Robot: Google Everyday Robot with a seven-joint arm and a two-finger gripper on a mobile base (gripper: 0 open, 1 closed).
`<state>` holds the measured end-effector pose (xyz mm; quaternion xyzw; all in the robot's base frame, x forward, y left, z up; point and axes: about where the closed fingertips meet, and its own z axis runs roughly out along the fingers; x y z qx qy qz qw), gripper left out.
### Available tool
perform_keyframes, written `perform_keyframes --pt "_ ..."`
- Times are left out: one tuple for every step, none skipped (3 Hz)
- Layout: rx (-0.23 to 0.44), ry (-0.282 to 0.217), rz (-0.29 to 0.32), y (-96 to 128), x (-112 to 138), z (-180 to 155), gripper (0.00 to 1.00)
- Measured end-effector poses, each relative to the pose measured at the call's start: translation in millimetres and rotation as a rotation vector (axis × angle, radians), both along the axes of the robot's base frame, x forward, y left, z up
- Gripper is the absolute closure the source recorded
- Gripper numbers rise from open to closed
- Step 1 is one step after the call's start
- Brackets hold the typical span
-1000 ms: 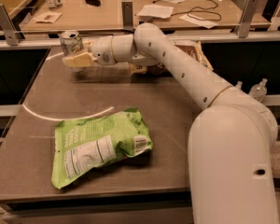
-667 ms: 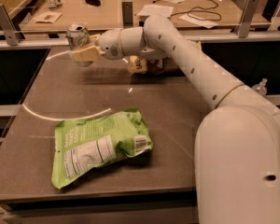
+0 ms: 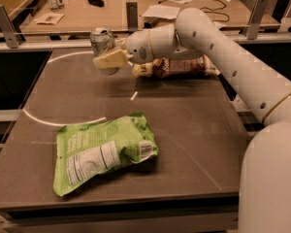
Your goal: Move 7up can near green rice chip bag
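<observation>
The 7up can [image 3: 101, 41] is a small silver can with green markings, held upright above the far left part of the table. My gripper [image 3: 109, 59] is shut on it, its cream fingers [image 3: 106, 61] clamped around the can's lower half. The green rice chip bag [image 3: 103, 152] lies flat near the table's front, label side up, well in front of the can. My white arm [image 3: 218, 47] reaches in from the right.
A brown and cream chip bag [image 3: 174, 67] lies at the back of the table, partly hidden behind my arm. White arc lines [image 3: 63, 124] mark the dark table top [image 3: 194, 130]. A wooden desk [image 3: 87, 13] with clutter stands behind metal rails.
The gripper has lifted the can off the table and carried it right and toward the middle. The two bags have not moved.
</observation>
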<state>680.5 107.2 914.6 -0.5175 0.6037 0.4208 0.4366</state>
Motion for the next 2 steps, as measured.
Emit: perform_keyframes --pt "-0.049 0.037 -0.061 -35.8 -25.5 -4.6 1.0" --pt "-0.069 0.063 -0.137 -68.2 -51.1 -9.9 1.0"
